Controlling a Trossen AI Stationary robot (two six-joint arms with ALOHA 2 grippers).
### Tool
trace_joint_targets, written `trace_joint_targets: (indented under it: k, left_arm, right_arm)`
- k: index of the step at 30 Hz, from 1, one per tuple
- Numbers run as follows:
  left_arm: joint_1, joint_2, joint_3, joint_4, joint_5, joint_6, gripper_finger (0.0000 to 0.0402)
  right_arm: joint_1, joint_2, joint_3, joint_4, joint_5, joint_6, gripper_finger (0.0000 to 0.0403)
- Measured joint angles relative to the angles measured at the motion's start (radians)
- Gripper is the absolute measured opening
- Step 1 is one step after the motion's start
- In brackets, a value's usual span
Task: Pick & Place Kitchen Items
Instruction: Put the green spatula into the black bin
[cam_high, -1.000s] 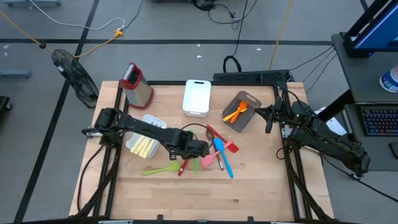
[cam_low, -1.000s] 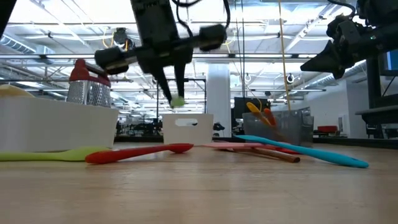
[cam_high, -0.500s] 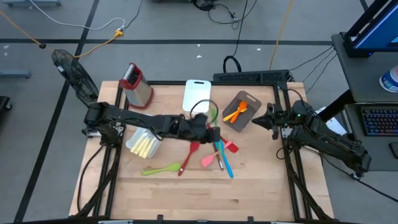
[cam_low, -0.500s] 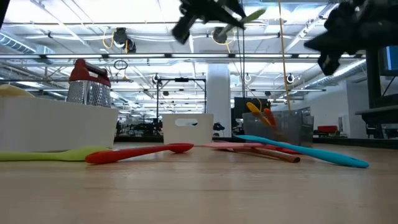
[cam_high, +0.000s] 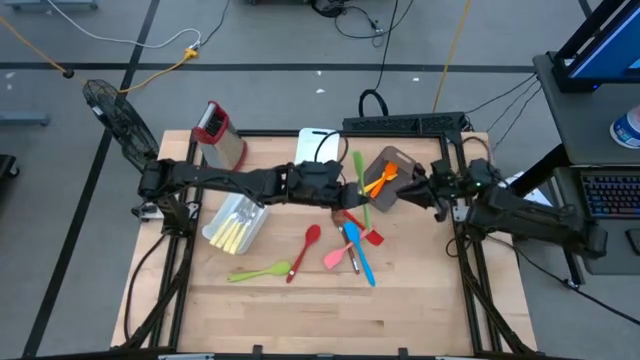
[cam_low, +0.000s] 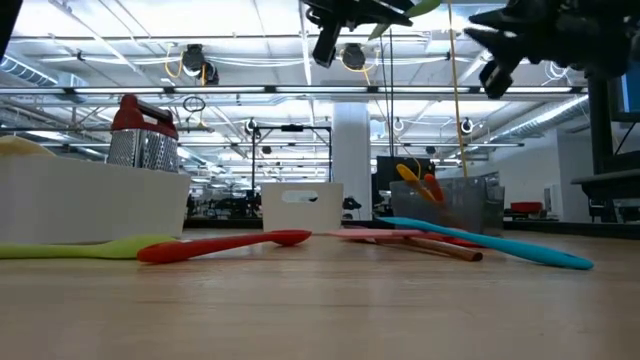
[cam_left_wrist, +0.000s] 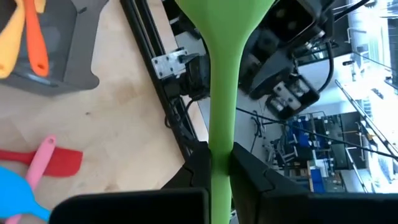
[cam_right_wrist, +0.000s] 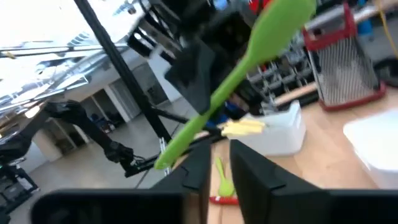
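Spanning the centre of the high view from the left edge of the table, the left arm is extended toward the grey bin (cam_high: 388, 178) at upper right of centre. A green spatula (cam_high: 359, 180) is clamped by its handle between the fingers of the left gripper (cam_high: 347, 190) and is held in the air, well above the table top; in the left wrist view the green handle (cam_left_wrist: 220, 124) is seen pinched tight between both dark fingers. The right gripper (cam_high: 415, 188) is positioned at the right of the grey bin, facing the spatula; its fingers are slightly parted and nothing is held between them. Orange utensils (cam_high: 380, 180) are contained in the grey bin. On the table (cam_high: 400, 300) are laid a red spoon (cam_high: 305, 250), a green spoon (cam_high: 258, 271), a blue spatula (cam_high: 358, 252) and a pink spatula (cam_high: 338, 256). Pale-yellow-handled cutlery (cam_high: 232, 232) is stored in the white bin (cam_high: 218, 216) at centre left.
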Motion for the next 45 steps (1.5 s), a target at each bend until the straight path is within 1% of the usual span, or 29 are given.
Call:
trace_joint_targets:
  k: [4, 8, 10, 15, 17, 20, 22, 25, 29, 31, 33, 35, 45]
  left_arm:
    - [0.016, 0.0, 0.0, 0.01, -0.001, 0.032, 0.0018]
    - [0.033, 0.0, 0.0, 0.004, -0.002, 0.051, 0.0017]
    - [0.039, 0.0, 0.0, -0.005, -0.005, 0.061, 0.002]
    - [0.051, 0.0, 0.0, -0.031, -0.019, 0.096, 0.0022]
    - [0.054, 0.0, 0.0, -0.037, -0.034, 0.119, 0.0018]
    - [0.058, 0.0, 0.0, -0.081, -0.064, 0.143, 0.0016]
    - [0.062, 0.0, 0.0, -0.086, -0.079, 0.155, 0.0016]
    - [0.07, 0.0, 0.0, -0.081, -0.081, 0.162, 0.0021]
    - [0.071, 0.0, 0.0, -0.084, -0.103, 0.194, 0.0018]
    - [0.072, 0.0, 0.0, -0.084, -0.116, 0.208, 0.0017]
    - [0.076, 0.0, 0.0, -0.093, -0.118, 0.207, 0.0017]
    - [0.079, 0.0, 0.0, -0.104, -0.119, 0.207, 0.0021]
    - [0.075, 0.0, 0.0, -0.114, -0.122, 0.206, 0.0028]
  right_arm:
    - [0.063, 0.099, 0.0, 0.026, 0.04, 0.004, 0.0109]
    - [0.118, 0.193, 0.0, 0.123, 0.046, 0.024, 0.0165]
    - [0.137, 0.229, 0.0, 0.172, 0.074, 0.027, 0.019]
    - [0.163, 0.283, 0.001, 0.222, 0.174, 0.034, 0.0236]
    - [0.171, 0.3, 0.011, 0.222, 0.179, 0.04, 0.0246]
    - [0.188, 0.328, 0.044, 0.221, 0.188, 0.038, 0.0253]
    - [0.205, 0.345, 0.075, 0.185, 0.219, 0.005, 0.0253]
    - [0.229, 0.379, 0.14, 0.086, 0.282, -0.059, 0.0253]
    - [0.254, 0.426, 0.229, -0.091, 0.36, -0.137, 0.0254]
    - [0.261, 0.451, 0.264, -0.136, 0.363, -0.148, 0.0254]
    - [0.271, 0.473, 0.293, -0.143, 0.377, -0.149, 0.0254]
    - [0.282, 0.493, 0.311, -0.15, 0.416, -0.151, 0.0254]
    - [0.324, 0.602, 0.357, -0.153, 0.556, -0.159, 0.0254]
